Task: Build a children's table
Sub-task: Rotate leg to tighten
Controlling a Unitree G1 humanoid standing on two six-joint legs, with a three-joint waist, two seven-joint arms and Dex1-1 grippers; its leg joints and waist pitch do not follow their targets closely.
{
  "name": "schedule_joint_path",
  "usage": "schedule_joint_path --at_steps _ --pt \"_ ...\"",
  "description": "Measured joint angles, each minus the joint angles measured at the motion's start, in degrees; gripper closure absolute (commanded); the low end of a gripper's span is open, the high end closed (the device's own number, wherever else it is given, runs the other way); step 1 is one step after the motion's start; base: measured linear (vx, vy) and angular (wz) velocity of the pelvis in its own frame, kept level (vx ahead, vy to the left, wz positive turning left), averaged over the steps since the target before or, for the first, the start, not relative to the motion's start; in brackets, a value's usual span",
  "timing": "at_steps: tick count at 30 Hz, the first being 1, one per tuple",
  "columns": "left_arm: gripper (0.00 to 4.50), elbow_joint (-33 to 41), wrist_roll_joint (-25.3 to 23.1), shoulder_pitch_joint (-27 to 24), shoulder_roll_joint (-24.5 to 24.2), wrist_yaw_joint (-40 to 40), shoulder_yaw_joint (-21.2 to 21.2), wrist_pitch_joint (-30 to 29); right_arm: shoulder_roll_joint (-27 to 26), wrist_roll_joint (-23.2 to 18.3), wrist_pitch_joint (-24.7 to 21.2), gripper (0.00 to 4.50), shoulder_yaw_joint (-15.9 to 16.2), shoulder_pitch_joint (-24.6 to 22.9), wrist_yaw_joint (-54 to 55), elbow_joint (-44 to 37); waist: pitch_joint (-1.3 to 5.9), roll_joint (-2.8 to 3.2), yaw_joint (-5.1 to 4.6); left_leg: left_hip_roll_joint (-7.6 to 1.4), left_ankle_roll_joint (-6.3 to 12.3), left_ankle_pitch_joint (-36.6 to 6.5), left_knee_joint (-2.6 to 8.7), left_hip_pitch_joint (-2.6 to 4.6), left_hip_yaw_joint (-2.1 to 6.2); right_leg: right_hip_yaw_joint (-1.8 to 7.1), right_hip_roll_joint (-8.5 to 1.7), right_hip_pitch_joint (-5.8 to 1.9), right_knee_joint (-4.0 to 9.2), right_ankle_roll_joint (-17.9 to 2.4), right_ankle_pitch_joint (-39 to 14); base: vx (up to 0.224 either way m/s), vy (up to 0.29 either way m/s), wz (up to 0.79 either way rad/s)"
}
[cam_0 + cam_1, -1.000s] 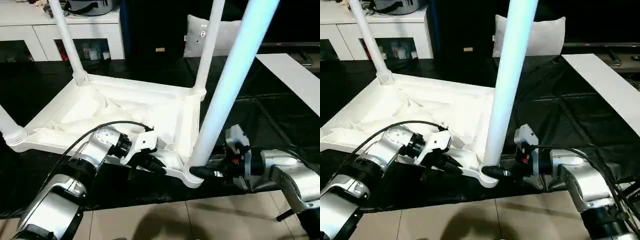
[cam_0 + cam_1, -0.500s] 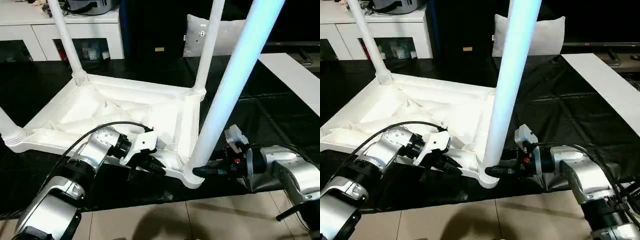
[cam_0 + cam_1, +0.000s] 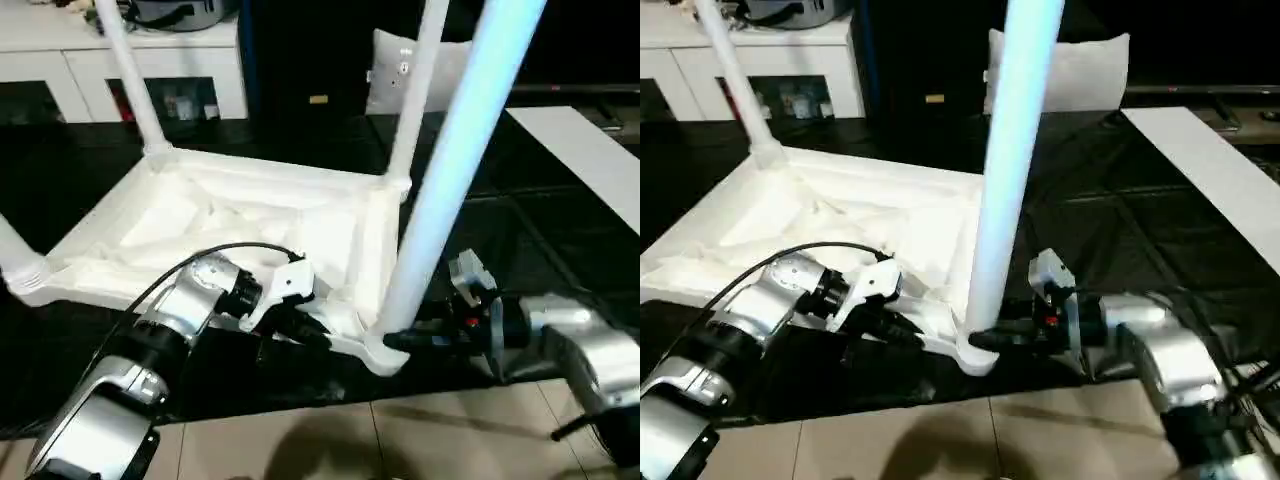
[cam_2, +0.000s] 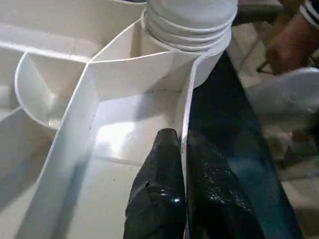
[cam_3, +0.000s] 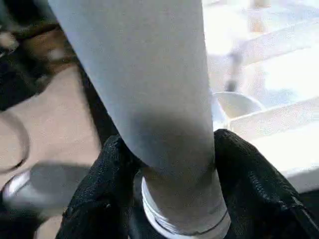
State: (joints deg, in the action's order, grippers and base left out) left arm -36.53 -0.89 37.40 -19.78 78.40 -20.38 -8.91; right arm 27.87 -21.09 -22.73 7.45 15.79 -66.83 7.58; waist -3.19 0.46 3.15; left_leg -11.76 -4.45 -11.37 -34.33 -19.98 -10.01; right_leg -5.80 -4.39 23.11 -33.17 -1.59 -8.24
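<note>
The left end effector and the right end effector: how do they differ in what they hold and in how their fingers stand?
The left end effector is shut on the thin edge wall of the table top, one finger on each side of it. The right end effector has its fingers spread wider, around the base of the near leg, just above the corner socket. Both have black fingers and work at the same near corner.

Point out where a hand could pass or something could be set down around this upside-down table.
Free: the black mat between the table top and the white board. Crowded: the near corner, where both grippers meet the near leg.
</note>
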Motion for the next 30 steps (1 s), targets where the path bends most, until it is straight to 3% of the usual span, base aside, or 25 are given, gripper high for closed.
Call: schedule_joint_path --at_steps 6,13,16,17,19,26,30 --pt "4.50 3.35 -0.05 -0.89 2.05 -8.80 2.88 -8.89 -7.12 3.98 0.08 2.52 -2.57 0.70 14.89 0.56 0.03 -0.06 -1.92 -0.01 0.00 0.00 -0.13 -0.02 0.03 -0.08 0.00 0.01 0.06 0.00 0.00 0.000 0.000 0.00" --pt "4.50 4.34 -2.30 -0.57 7.69 -23.07 6.10 -14.14 -19.09 8.66 -1.82 2.54 -6.50 4.34 36.63 3.69 0.05 -0.07 -2.94 0.04 -0.01 -0.01 -0.15 -0.08 0.09 -0.09 -0.05 0.00 0.13 0.00 0.00 0.000 0.000 0.00" --pt "4.50 4.07 -3.01 -0.19 9.91 -27.47 6.38 -14.49 -22.02 9.55 -1.25 2.54 -7.63 5.09 42.97 4.59 0.06 -0.08 -2.87 0.08 0.01 -0.03 -0.10 -0.08 0.15 -0.09 -0.06 0.00 0.15 0.00 0.00 0.000 0.000 0.00" --pt "4.50 3.71 -3.47 0.07 10.79 -29.37 6.56 -14.45 -23.40 10.13 -0.14 1.98 -8.22 5.50 45.30 5.49 0.06 -0.07 -2.88 0.08 0.01 -0.03 -0.09 -0.09 0.15 -0.10 -0.06 0.02 0.14 0.00 0.00 0.000 0.000 0.00" --pt "4.50 3.25 -4.11 0.52 12.37 -32.06 6.48 -14.36 -25.00 10.42 2.63 1.79 -9.23 5.86 47.79 7.12 0.06 -0.07 -2.79 0.11 0.02 -0.04 -0.05 -0.10 0.16 -0.10 -0.09 0.08 0.16 0.01 0.00 0.000 0.000 0.00" --pt "4.50 2.89 -4.59 0.63 12.81 -32.91 5.45 -12.30 -23.99 10.01 5.12 1.24 -9.41 4.80 46.05 7.11 0.06 0.05 -2.22 0.17 0.05 -0.05 0.14 -0.17 0.15 -0.08 -0.13 0.13 0.15 0.05 -0.03 0.000 0.000 0.00" --pt "4.50 3.07 -4.57 0.24 9.51 -27.27 3.54 -7.79 -15.67 8.54 7.23 0.85 -8.14 0.31 34.39 4.51 0.05 0.05 -1.25 0.15 0.08 -0.06 0.21 -0.18 0.14 -0.07 -0.11 0.16 0.15 0.15 -0.09 0.000 0.000 0.00"
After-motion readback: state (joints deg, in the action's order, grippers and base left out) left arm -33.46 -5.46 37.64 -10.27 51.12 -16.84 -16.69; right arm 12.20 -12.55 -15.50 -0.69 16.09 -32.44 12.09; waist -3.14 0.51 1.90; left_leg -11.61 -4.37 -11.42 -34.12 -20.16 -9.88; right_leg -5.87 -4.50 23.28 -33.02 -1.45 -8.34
